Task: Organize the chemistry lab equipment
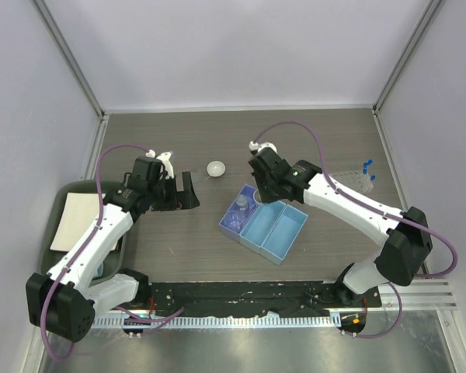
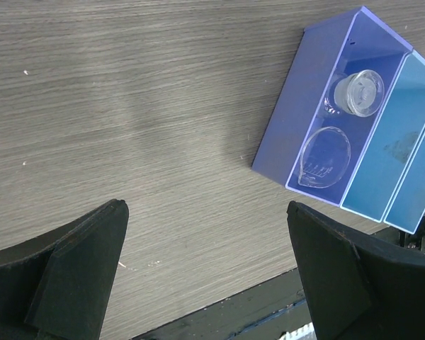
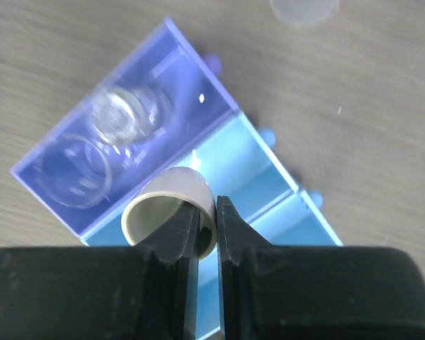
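My right gripper (image 3: pixel 209 227) is shut on the wall of a white ceramic dish (image 3: pixel 171 205) and holds it above the light-blue middle compartment of a three-part blue organiser (image 1: pixel 283 233). The purple compartment (image 2: pixel 297 106) holds a clear bottle (image 2: pixel 361 92) and a clear glass beaker (image 2: pixel 324 157). A second white dish (image 1: pixel 216 168) sits on the table behind the organiser. A clear tube rack (image 1: pixel 353 181) with blue-capped test tubes (image 1: pixel 367 166) stands at the right. My left gripper (image 2: pixel 205 207) is open and empty over bare table, left of the organiser.
A grey tray (image 1: pixel 62 203) holding a white sheet (image 1: pixel 78 221) lies at the left edge. White walls enclose the table on three sides. A black strip (image 2: pixel 269 304) runs along the near table edge.
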Tool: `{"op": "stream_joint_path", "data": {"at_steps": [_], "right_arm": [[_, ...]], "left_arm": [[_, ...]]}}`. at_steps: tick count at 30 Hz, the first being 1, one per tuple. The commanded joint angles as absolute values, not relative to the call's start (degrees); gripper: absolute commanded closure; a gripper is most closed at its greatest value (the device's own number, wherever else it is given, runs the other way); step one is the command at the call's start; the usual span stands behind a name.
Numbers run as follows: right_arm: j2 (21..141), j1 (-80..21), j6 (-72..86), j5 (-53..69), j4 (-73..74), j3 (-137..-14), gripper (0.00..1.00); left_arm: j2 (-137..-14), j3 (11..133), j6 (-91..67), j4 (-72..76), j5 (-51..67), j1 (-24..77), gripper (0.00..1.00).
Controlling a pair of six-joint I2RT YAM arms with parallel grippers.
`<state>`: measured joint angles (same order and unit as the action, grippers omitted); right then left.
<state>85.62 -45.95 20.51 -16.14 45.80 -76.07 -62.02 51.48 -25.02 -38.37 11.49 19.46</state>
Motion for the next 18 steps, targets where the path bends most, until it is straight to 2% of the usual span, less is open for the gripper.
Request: {"op": "stream_joint_path", "data": {"at_steps": [1, 10, 18], "right_arm": [[80.6, -46.8, 23.6, -14.4, 44.3, -69.7, 0.99], [79.0, -48.8, 24.3, -10.8, 42.0, -63.3, 0.99], [83.1, -51.8, 24.3, -9.7, 39.4, -61.3, 0.99]], "left_arm": [[-61.8, 52.0, -24.4, -37.4, 10.3, 19.6, 0.00], [-61.4, 52.0, -24.5, -37.7, 9.2, 19.6, 0.00], [-61.3, 52.0, -24.3, -37.7, 9.0, 19.8, 0.00]]}}
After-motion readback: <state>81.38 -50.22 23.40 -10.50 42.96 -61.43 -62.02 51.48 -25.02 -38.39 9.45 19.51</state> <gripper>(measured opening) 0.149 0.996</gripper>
